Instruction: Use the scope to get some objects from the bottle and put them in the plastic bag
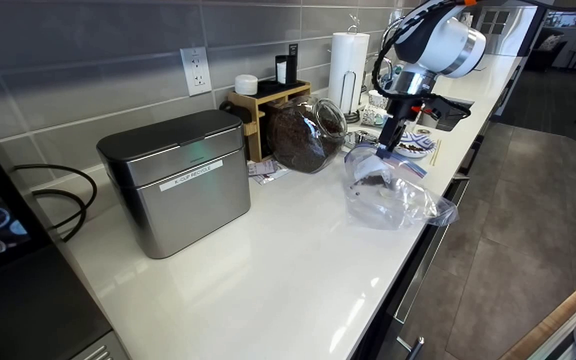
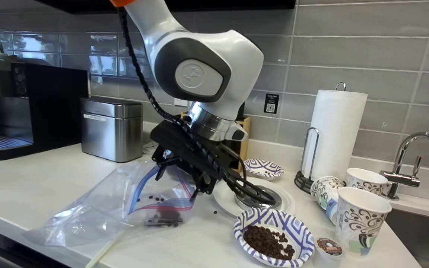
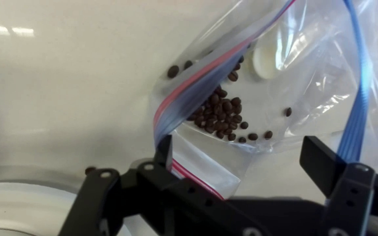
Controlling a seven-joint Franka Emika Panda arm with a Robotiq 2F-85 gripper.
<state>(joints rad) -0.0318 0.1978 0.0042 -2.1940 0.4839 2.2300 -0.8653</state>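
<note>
Robotiq gripper [image 3: 240, 152] hangs over the white countertop [image 1: 248, 290], fingers [image 3: 320, 164] spread well apart at the parted mouth of a clear zip-top bag [image 2: 88, 212]. Near the bag rests a tilted glass jar [image 1: 288, 150]. A patterned paper bowl [image 2: 304, 240] holds coffee beans [image 2: 264, 242]; more beans [image 3: 221, 114] are heaped inside the bag, and one bean [image 3: 90, 170] lies on the countertop.

The glossy white-and-dark-grey robot arm [image 2: 207, 74] is bent and angled downward; the black two-fingered gripper [image 3: 238, 152] is tilted in both exterior views, and its blocky fingers [image 3: 322, 164] are spread wide apart.
</note>
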